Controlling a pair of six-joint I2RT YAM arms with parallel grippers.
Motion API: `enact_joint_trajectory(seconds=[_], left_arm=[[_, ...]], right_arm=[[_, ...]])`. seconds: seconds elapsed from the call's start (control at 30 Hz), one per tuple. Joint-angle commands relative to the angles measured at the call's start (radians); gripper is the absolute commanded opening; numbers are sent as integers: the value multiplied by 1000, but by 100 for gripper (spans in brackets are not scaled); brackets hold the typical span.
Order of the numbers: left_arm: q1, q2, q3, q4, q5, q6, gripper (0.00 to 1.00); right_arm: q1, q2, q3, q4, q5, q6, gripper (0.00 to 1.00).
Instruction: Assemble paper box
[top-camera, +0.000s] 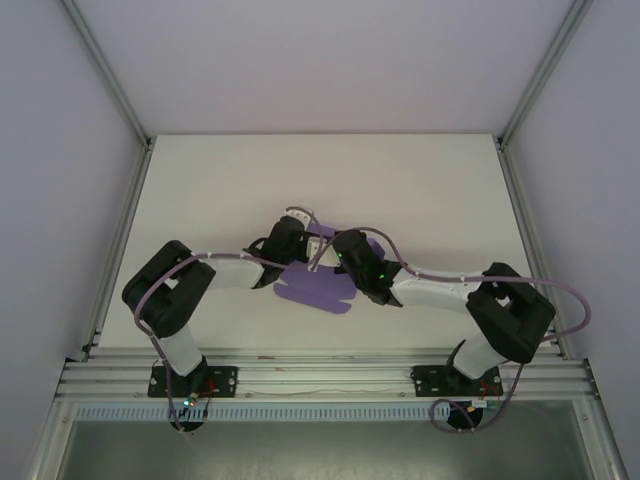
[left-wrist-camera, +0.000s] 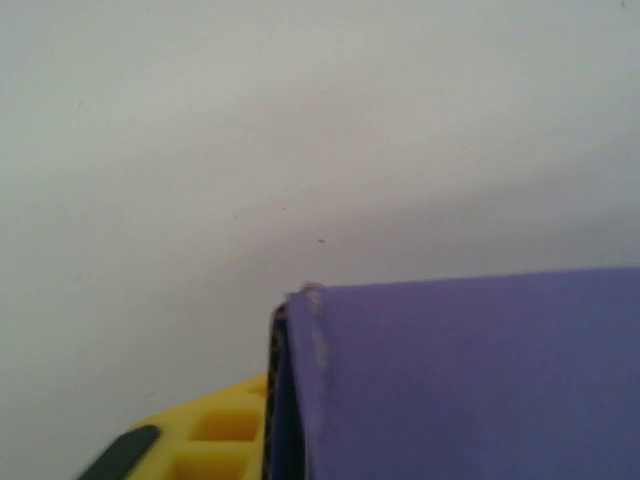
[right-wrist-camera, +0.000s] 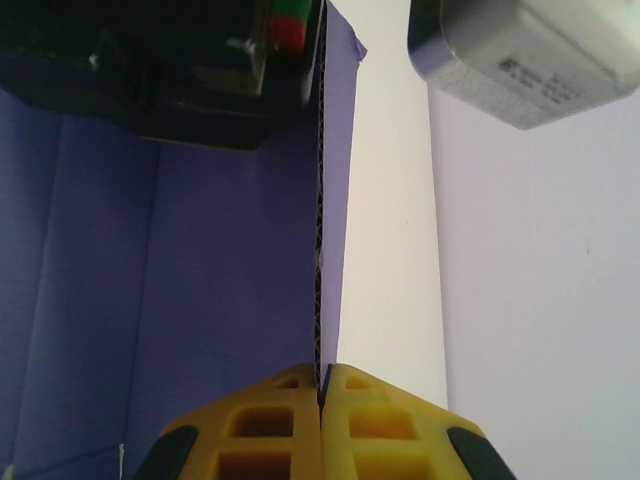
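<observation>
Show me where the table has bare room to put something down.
Free: the wide far strip of the table between its back edge and the paper box; a narrower strip between the box and the near edge. Crowded: the centre, where the left arm and right arm meet over the box.

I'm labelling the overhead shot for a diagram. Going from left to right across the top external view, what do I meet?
left arm's elbow → paper box → right arm's elbow. The two wrists overlap the box, so they are left out.
</observation>
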Motion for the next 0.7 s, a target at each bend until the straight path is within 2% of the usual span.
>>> enact_joint_trajectory(seconds=[0.0, 0.03, 0.27, 0.53, 0.67], left_arm=[[15, 19, 19, 19, -47, -8, 3], [14, 30, 31, 9, -60, -15, 0], [13, 71, 36, 10, -123, -50, 0], [9, 84, 48, -41, -292, -142, 0], [9, 78, 48, -57, -209, -127, 0]], right_arm=[[9, -26, 4, -59, -64, 34, 0], [9, -23, 3, -59, -62, 35, 0], [8, -18, -6, -56, -52, 44, 0], [8, -20, -8, -49, -61, 55, 0], [7, -15, -9, -46, -55, 58, 0]])
